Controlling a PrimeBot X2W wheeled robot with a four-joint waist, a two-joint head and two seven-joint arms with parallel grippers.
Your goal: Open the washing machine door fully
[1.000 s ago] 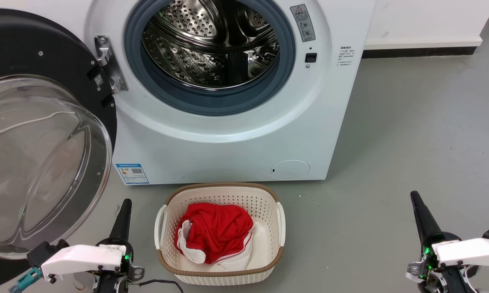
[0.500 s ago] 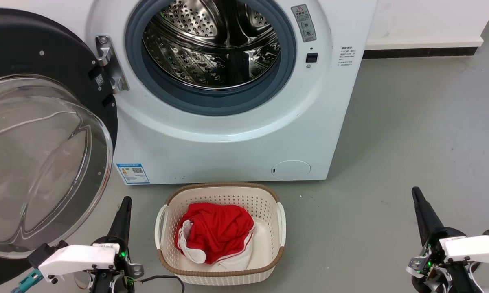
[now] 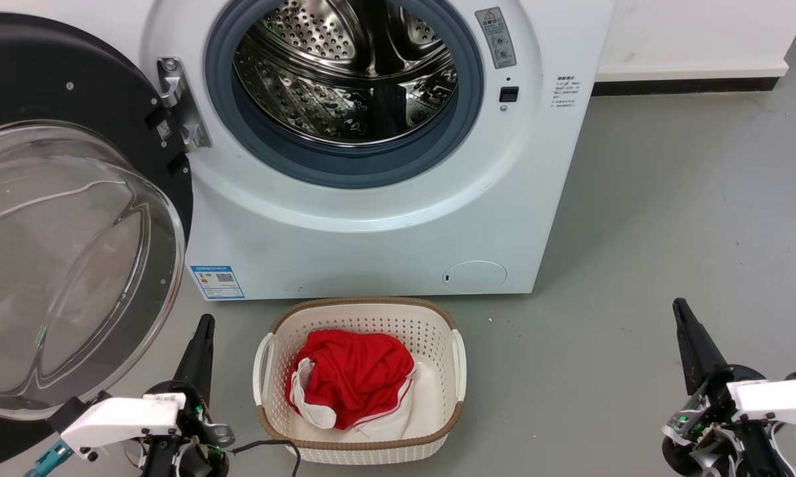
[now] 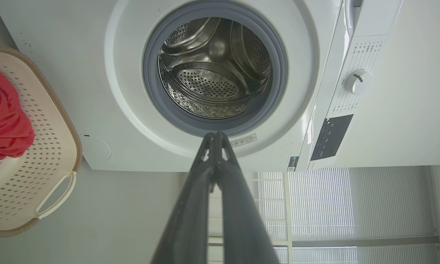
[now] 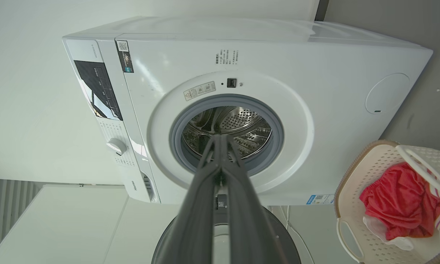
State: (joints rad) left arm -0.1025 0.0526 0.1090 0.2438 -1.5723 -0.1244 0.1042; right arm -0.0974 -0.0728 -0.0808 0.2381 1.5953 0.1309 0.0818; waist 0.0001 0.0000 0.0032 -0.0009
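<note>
The washing machine door [image 3: 73, 218] stands swung wide open at the left edge of the head view. Its black ring is in the upper left and its clear glass bowl bulges toward the camera. It hangs on the metal hinge [image 3: 179, 103] at the left side of the opening. The washing machine [image 3: 371, 225] takes the upper middle of the frame, and its steel drum [image 3: 344, 73] lies open inside the grey rubber ring [image 3: 344, 169].

On the grey floor [image 3: 669, 218], just in front of the machine, stands a pale basket [image 3: 361, 301] with a red garment [image 3: 354, 374] in it. A blue sticker [image 3: 215, 283] and a round flap [image 3: 474, 276] are low on the machine's front.

The left gripper [image 3: 205, 322] is in the lower left, between the door's glass and the basket, touching neither. Its fingers are pressed together on nothing. The right gripper [image 3: 680, 306] is in the lower right over bare floor, well apart from the machine, and its fingers are also pressed together.
</note>
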